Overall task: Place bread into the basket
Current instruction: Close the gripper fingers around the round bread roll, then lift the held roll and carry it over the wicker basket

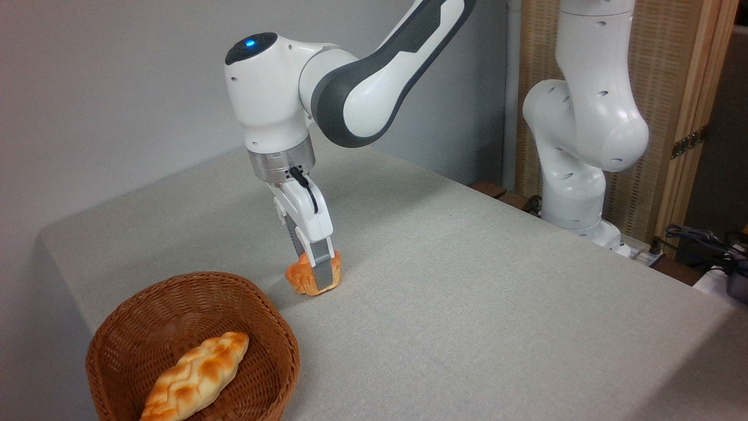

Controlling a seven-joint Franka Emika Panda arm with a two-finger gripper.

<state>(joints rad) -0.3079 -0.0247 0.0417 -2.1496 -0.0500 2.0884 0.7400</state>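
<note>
The bread (300,279), a small orange-golden bun, is on the grey tablecloth just right of and behind the basket, tipped a little to one side. My gripper (315,279) comes down on it from above, still open but closing around the bun. The near finger (322,270) lies across the bun's front and the far finger is hidden behind it. The bun's underside is at or barely above the cloth. The round brown wicker basket (279,327) stands at the front left corner of the table.
A long braided golden loaf (196,374) lies inside the basket. The arm's white base (575,175) stands beyond the table's far right edge, with cables (701,240) beside it. The table's left edge runs close to the basket.
</note>
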